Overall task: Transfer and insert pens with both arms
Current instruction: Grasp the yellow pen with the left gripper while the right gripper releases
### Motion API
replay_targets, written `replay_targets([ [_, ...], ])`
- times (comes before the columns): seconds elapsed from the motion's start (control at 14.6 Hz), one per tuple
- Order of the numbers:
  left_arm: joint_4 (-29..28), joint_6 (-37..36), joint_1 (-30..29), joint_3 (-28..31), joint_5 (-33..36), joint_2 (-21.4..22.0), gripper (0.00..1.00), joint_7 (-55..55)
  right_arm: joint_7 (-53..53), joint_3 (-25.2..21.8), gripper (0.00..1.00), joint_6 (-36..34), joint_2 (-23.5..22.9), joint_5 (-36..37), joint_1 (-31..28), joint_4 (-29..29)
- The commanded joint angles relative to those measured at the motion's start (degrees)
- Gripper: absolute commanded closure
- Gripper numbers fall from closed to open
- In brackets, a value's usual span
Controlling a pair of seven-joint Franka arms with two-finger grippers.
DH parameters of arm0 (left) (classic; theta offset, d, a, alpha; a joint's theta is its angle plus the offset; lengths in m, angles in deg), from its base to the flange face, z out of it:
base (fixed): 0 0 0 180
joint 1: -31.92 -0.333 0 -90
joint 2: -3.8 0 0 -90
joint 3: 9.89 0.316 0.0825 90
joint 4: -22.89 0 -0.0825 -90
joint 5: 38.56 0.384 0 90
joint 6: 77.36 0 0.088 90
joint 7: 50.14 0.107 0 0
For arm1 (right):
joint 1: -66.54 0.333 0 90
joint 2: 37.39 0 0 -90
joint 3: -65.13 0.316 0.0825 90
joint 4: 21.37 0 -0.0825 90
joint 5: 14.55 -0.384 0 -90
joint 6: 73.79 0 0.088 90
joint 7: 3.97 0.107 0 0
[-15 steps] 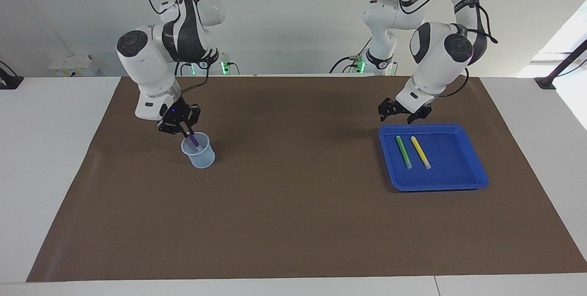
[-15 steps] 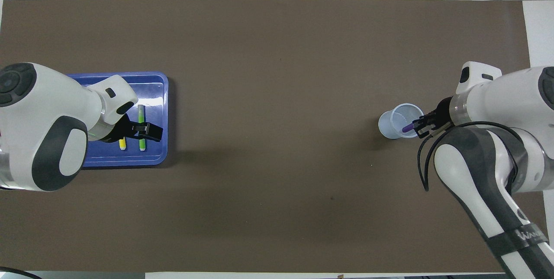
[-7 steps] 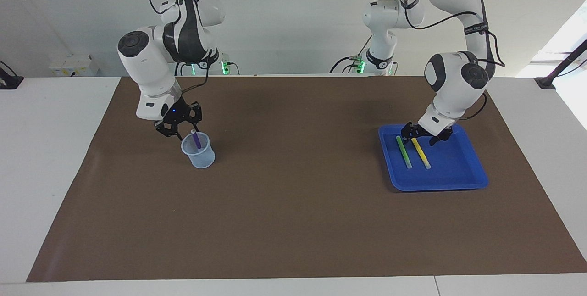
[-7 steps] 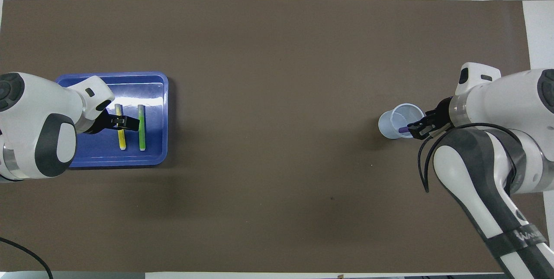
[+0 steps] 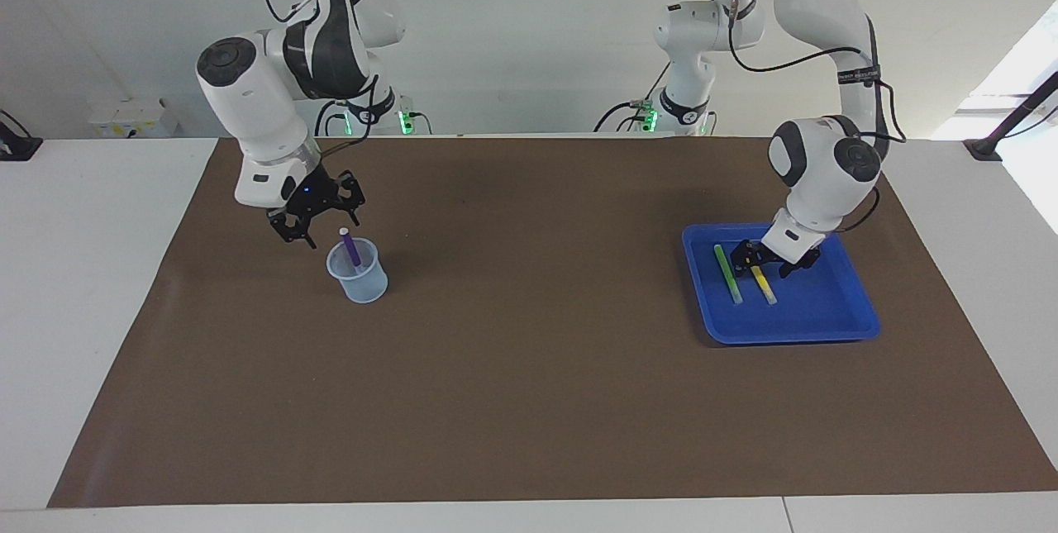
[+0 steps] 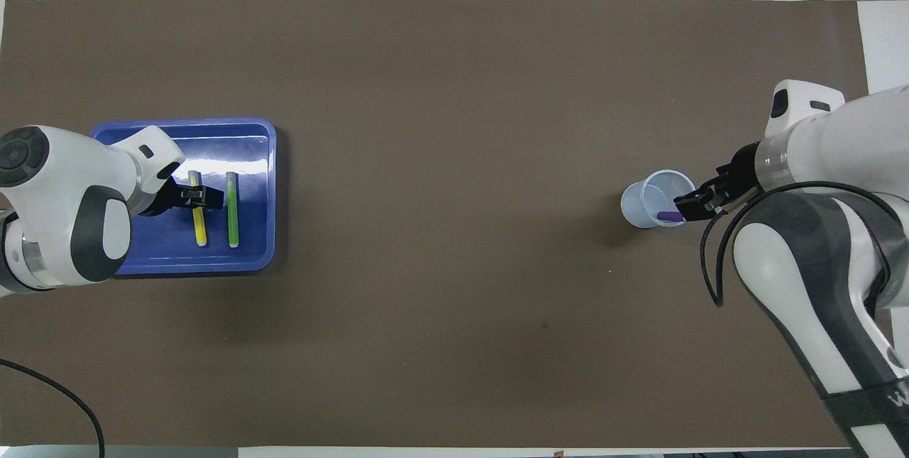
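- Facing view showed the left gripper (image 5: 762, 259) down inside the shallow blue plastic tray (image 5: 826, 322), its jaws spread with one finger to each side of the thin yellow marker pen (image 5: 759, 277); whether the fingers touched the pen I could not tell.
- Just beside those jaws, toward the right arm's end of the table, lay the thin green marker pen (image 5: 728, 274), parallel to the yellow one and untouched.
- Overhead, the left gripper (image 6: 201, 196) sat across the yellow pen's upper half.
- At the right arm's end, the right gripper (image 5: 316, 219) hung with its jaws open and empty, above and just beside the clear plastic cup (image 5: 358, 272).
- Leaning in that cup stood the thin purple marker pen (image 5: 350, 250), its pale tip clear of those jaws.
- Both cup and tray rested on the brown mat (image 5: 529, 401).
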Motion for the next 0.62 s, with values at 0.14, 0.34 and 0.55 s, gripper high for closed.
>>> replay_targets([
  [0.14, 0.44, 1.5, -0.87, -0.42, 0.97, -1.28, 0.36, 0.2, 1.28, 0.48, 0.04, -4.8, -0.46, -13.64, 0.17, 3.08],
  [0.34, 0.35, 2.12, -0.96, -0.42, 0.88, -1.46, 0.57, -0.16, 10.4, 0.74, 0.0, -5.85, -0.37, -19.46, 1.93, 2.99],
  [0.55, 0.52, 1.51, -0.96, -0.42, 0.88, -1.46, 1.0, -0.07, 20.77, 0.74, 0.0, -5.68, -0.29, -24.28, 4.65, 2.99],
])
